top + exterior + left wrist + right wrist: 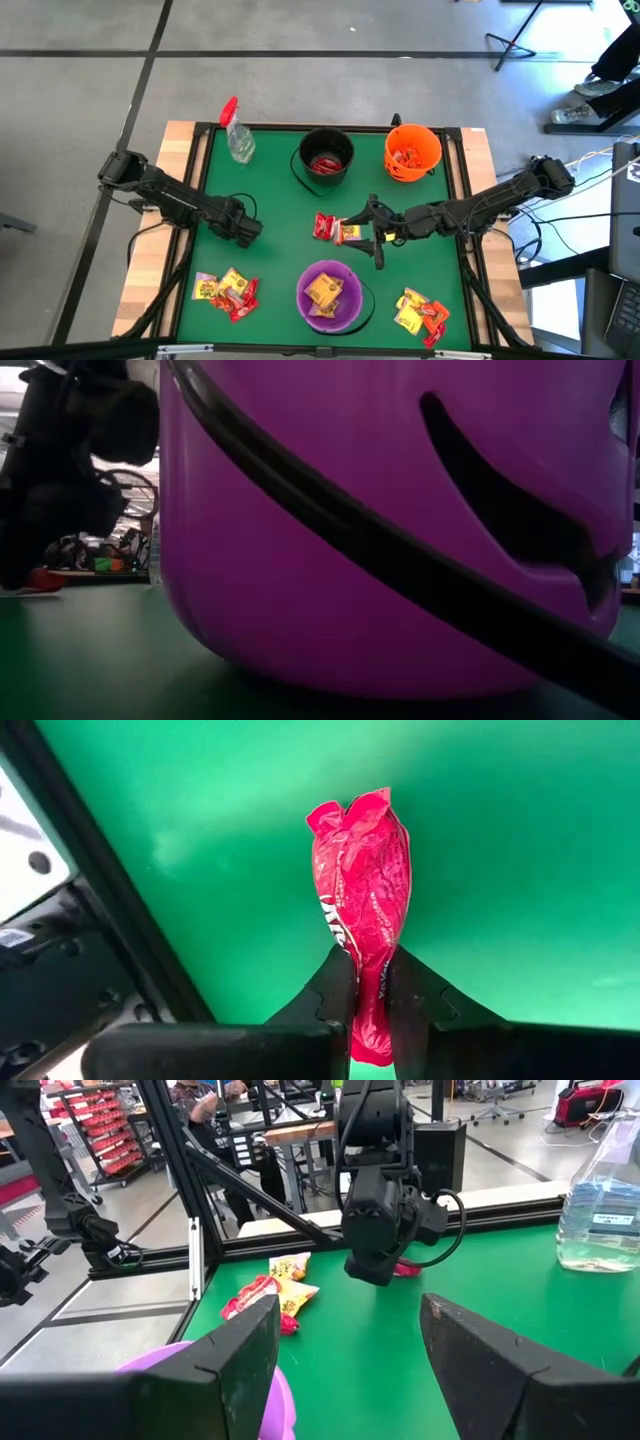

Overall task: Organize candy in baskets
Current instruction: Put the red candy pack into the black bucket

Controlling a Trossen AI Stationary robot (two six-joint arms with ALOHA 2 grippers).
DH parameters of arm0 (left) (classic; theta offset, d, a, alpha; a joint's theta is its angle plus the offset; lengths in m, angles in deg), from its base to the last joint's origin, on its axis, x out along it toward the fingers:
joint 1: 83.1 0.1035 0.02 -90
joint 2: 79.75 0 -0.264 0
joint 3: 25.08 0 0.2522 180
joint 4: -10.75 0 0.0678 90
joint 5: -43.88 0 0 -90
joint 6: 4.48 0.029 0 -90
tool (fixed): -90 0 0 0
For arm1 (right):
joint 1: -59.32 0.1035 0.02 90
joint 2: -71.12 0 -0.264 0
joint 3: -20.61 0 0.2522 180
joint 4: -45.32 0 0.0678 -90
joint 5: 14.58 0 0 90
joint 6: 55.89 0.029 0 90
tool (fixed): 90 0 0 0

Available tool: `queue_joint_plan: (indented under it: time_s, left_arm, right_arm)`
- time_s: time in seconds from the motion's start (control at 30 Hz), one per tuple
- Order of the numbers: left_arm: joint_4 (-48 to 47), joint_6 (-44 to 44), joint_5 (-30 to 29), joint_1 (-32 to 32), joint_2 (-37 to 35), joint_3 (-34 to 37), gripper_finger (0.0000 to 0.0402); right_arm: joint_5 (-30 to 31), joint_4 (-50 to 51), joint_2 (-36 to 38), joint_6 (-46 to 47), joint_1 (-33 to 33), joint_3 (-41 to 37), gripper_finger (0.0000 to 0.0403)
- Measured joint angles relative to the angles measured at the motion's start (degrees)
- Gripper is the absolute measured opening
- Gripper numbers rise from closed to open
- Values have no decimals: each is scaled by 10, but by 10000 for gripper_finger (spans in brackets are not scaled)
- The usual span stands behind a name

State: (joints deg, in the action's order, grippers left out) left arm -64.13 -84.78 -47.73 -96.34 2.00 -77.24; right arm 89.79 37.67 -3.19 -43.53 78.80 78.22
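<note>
1. Counter: a green surface in a dark frame is seen filling the middle of the high view.
2. Left arm: it is seen entering from the left edge of the high view, its left gripper left of centre. In the left wrist view the fingers are closed on a red candy packet, which is held clear above the green surface.
3. Right arm: it is seen entering from the right edge, its right gripper at centre. The fingers are spread apart with nothing between them.
4. Purple basket: placed at lower centre; yellow packets are seen inside.
5. Black basket: placed at upper centre; red packets are seen inside.
6. Orange basket: placed right of the black one; orange-red packets are seen inside.
7. Spray bottle: clear with a red trigger, standing at upper left.
8. Loose candy, in three groups: lower-left pile; lower-right pile; centre pair, just beside the right gripper.
</note>
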Motion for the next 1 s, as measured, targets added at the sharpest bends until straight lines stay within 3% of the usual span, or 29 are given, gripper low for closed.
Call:
queue_joint_plan:
  time_s: [0.23,0.5,0.77,0.9,1.0]
  left_arm:
    - [1,46,-44,0,0,-66,27]
    - [3,174,-216,11,0,-182,28]
    - [45,347,-388,64,0,-265,28]
    - [141,461,-410,107,0,-275,28]
    - [221,524,-379,151,0,-275,28]
  right_arm:
    - [2,0,0,0,0,0,240]
    - [5,-8,0,-3,0,0,240]
    - [5,-14,0,-7,0,0,240]
    - [5,-16,0,-7,0,0,240]
    - [5,-16,0,-7,0,0,240]
